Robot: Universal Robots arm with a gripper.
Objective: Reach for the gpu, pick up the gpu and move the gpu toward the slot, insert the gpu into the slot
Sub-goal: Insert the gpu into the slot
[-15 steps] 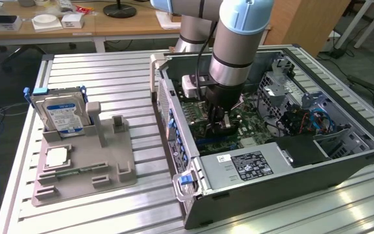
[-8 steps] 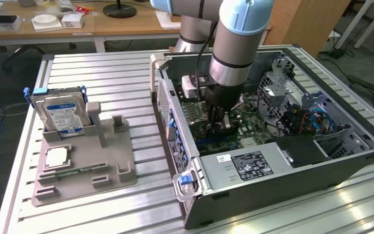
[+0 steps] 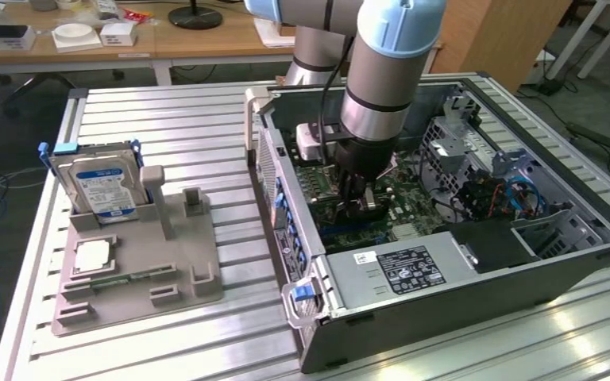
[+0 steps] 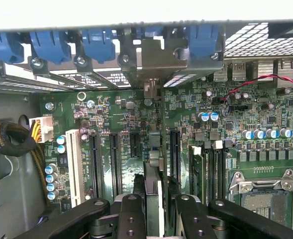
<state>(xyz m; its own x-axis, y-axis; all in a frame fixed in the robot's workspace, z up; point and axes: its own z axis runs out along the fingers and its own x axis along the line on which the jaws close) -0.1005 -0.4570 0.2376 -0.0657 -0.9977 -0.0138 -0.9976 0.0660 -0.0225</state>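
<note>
My gripper [image 3: 359, 200] is down inside the open computer case [image 3: 559, 262], above the green motherboard [image 3: 416, 205]. In the wrist view its black fingers [image 4: 131, 211] are shut on the gpu [image 4: 154, 186]. The gpu is seen edge-on as a thin dark card. It runs from between the fingers to its metal bracket [image 4: 158, 59] at the case's rear wall. The card stands upright over the motherboard [image 4: 236, 114], between two long black connectors [image 4: 115, 162]. The slot under its lower edge is covered by the card, and I cannot tell how deep it sits.
Blue retaining clips [image 4: 47, 45] line the rear wall. The square processor socket [image 4: 263, 196] lies beside the card, and a sleeved cable bundle [image 4: 9, 139] on the other side. The power supply [image 3: 411, 270] fills the case's near end. A grey fixture [image 3: 136, 270] at the exterior view's left holds a hard drive [image 3: 98, 186].
</note>
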